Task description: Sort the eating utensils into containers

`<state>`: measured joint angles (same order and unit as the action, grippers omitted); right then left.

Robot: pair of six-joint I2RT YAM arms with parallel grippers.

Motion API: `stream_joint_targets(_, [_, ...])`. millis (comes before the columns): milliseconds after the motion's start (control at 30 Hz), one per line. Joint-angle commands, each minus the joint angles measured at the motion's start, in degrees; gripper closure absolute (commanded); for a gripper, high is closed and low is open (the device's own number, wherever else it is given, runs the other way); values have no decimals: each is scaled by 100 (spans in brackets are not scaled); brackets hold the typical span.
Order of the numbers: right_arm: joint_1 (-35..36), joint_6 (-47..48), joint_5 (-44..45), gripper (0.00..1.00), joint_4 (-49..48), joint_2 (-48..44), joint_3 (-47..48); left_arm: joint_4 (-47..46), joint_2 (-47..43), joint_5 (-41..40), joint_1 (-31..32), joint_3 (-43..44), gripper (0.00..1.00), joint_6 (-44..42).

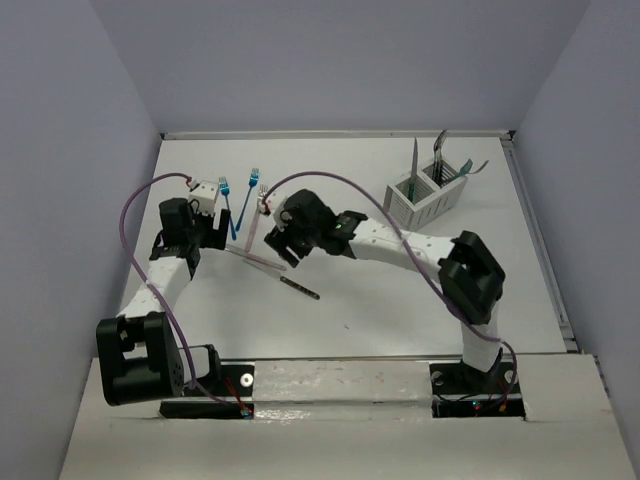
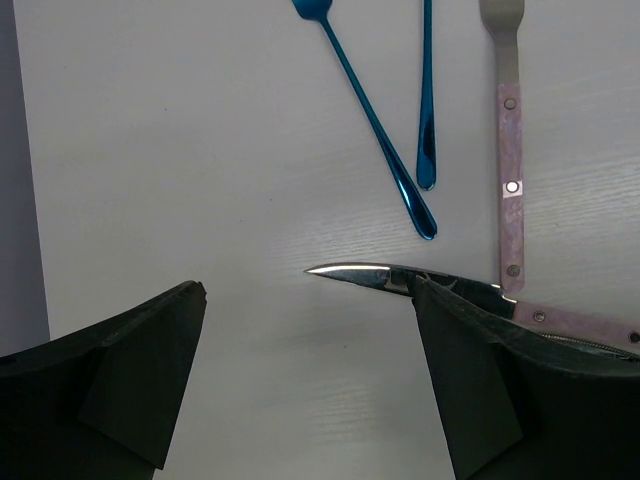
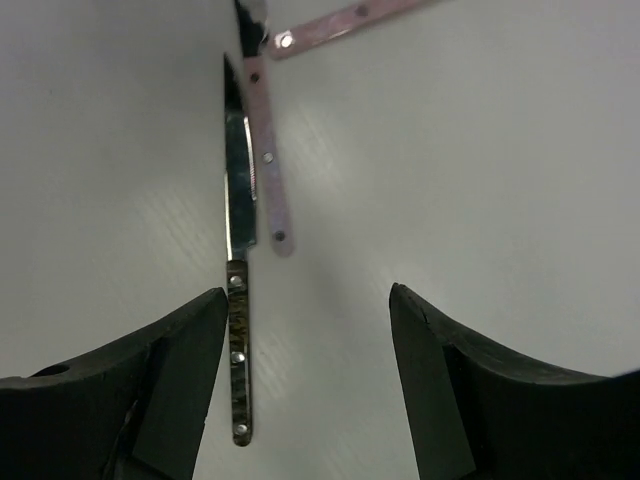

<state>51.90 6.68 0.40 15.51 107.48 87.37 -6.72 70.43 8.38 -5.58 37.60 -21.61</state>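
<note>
Scene: loose cutlery lies on the white tabletop (image 1: 400, 290), mid-left, with both arms reaching over it.
Right pincer (image 3: 307, 300): fingers apart with nothing between them, hanging low above the cutlery.
Task's thing: a steel knife with a dark riveted handle (image 3: 238, 340) lies flat on the tabletop, just to the near right of this pincer in the overhead view.
Long axis: seen from the wrist, the knife runs straight away from the pincer, handle end nearest. It sits close beside one finger, not centred in the gap, so the fingers would close across its width after a small sideways shift.
Neighbour: the dark knife's blade lies alongside the handle of a pink-handled knife (image 3: 268, 170), touching or nearly so.
Nearer arm: the right; the left is farther from it.
Left pincer (image 2: 307, 290): spread wide and empty, over the pink-handled knife's blade tip, with a pink-handled fork (image 2: 510, 150) beyond.
Destination: the white slatted caddy (image 1: 410, 205) stands far right, well apart, with several utensils upright in it.
</note>
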Motion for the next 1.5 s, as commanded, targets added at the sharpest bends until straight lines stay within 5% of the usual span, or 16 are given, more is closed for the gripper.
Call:
stream_joint_targets(0, [294, -78, -111, 27, 1321, 685, 946, -268, -91, 128, -74, -113, 1, -63])
stream_joint_targets(300, [760, -377, 153, 27, 1718, 1486, 1256, -295, -109, 208, -83, -122, 1, -89])
stream_joint_targets(700, [998, -562, 135, 38, 2149, 1961, 1265, -339, -91, 216, -83, -139, 1, -116])
stream_joint_targets(800, [998, -641, 232, 52, 2193, 1996, 1186, -339, -118, 216, -83, -148, 1, -116])
stream_joint_targets(833, [998, -650, 241, 66, 2219, 1979, 1081, -339, -126, 216, -83, -148, 1, -116])
stream_joint_targets(967, [1059, -940, 223, 91, 2228, 1619, 396, -365, -197, 225, -83, -175, 1, -125])
stream_joint_targets(1333, [1463, -1625, -111, 100, 3405, 388, -1301, -374, -311, 260, -92, -218, 1, -133])
stream_joint_targets(1467, [902, -2187, 310, 98, 3643, 440, -1354, -365, -346, 260, -92, -227, 1, -142])
